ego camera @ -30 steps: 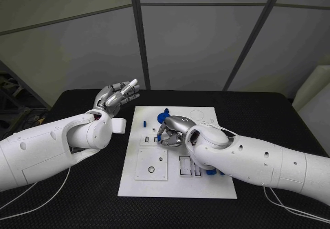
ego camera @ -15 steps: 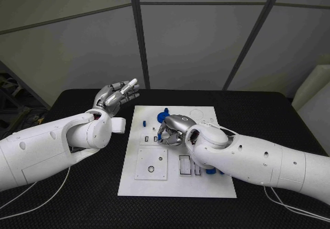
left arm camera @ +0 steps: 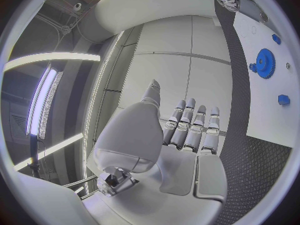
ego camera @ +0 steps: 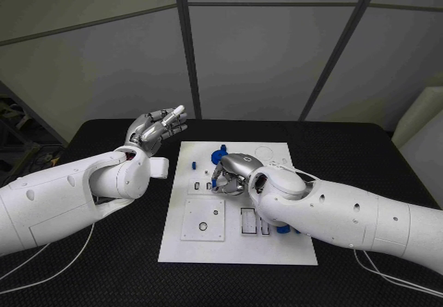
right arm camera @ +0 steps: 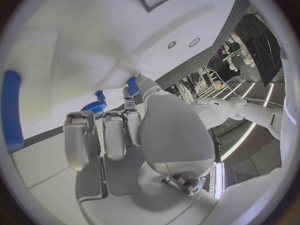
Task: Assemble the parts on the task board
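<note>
Two white robot arms over a white task board [ego camera: 189, 252] on a black table [ego camera: 351, 147].
The left hand [ego camera: 157, 131], fingers straight and apart, is raised beside the board, holding nothing. The right hand [ego camera: 231, 176] curls over mid-board; any grasp is hidden. Blue parts [ego camera: 219, 153] dot the board, a gear [left arm camera: 265, 63] among them.

White board [ego camera: 238, 251] on a black desk [ego camera: 351, 148]; blue parts, among them a toothed blue gear [left arm camera: 265, 63]; silver left hand [ego camera: 157, 130] and right hand [ego camera: 231, 174] on white arms [ego camera: 64, 198]
</note>
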